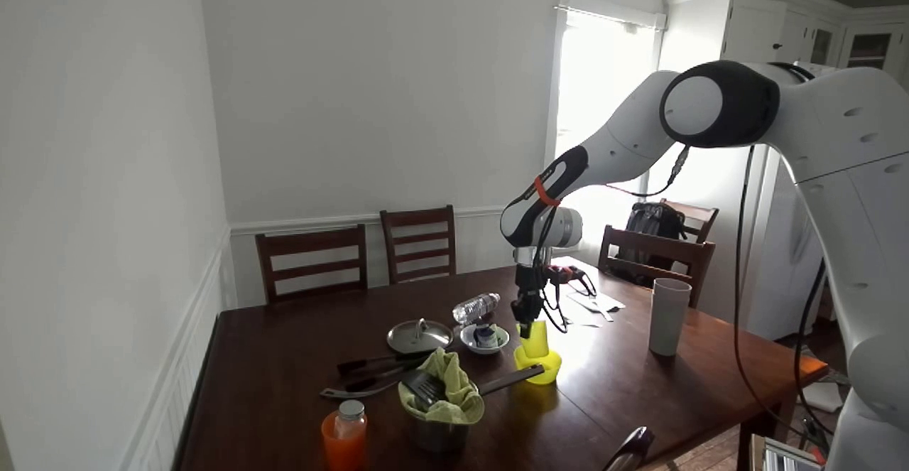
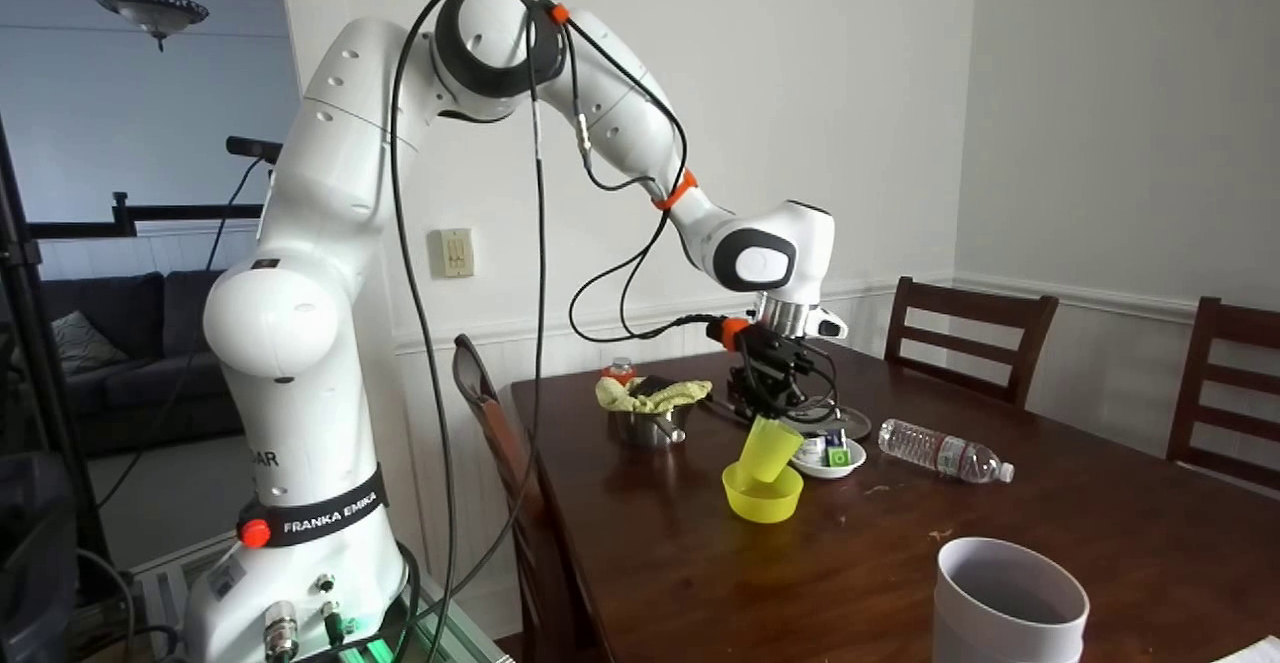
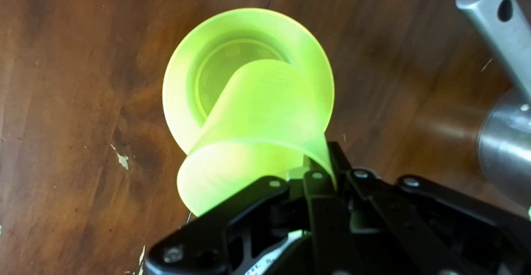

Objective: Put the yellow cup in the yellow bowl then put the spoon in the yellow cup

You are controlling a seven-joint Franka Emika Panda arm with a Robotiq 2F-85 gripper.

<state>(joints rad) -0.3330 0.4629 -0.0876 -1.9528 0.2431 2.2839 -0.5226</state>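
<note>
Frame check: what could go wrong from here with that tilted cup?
The yellow cup slants in the gripper, so letting go now might topple it instead of leaving it standing in the yellow bowl. It is pinched on one side near its rim, so it could pivot or slip. Pressing down at this angle may shift or tip the bowl.

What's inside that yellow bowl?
The lower end of the tilted yellow cup, held by the gripper. In the wrist view, the yellow bowl shows part of its floor; the cup hides the rest.
</note>
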